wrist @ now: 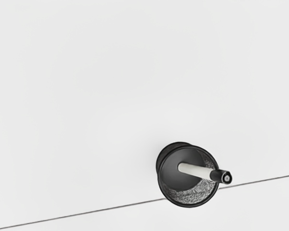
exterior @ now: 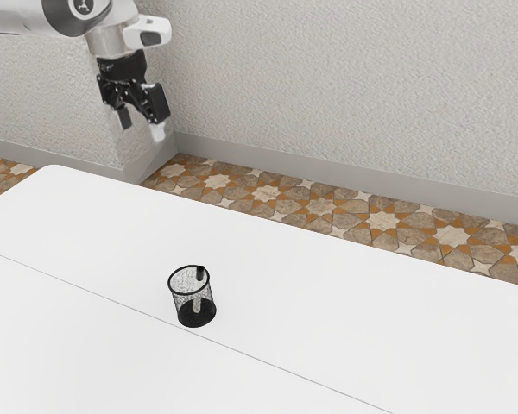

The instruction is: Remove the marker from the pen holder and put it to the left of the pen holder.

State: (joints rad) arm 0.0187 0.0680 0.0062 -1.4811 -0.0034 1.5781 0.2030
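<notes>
"Where's the marker (exterior: 200, 274), and how much of it can you make out?"
"It's inside the pen holder (exterior: 176, 291), leaning, with its black cap above the rim. The mesh blurs its pale lower part in the exterior view; I can't tell whether it touches the rim."
"And the gripper (exterior: 142, 128)?"
"High up and well apart from the holder. Its fingers (exterior: 123, 118) stand well apart, and it has hold of nothing. The arm (exterior: 22, 17) is cut off at the exterior view's upper left."
"What about edges?"
"The tabletop (exterior: 328, 285) has its far edge well beyond the holder, with a rounded corner toward the exterior view's left. Its near part runs out of that view. A thin seam (exterior: 86, 288) passes close by the holder's base."
"Room for moving?"
"Plenty: broad white surface on every side of the holder. Past the far edge come patterned floor (exterior: 311, 207) and then the wall (exterior: 345, 86)."
</notes>
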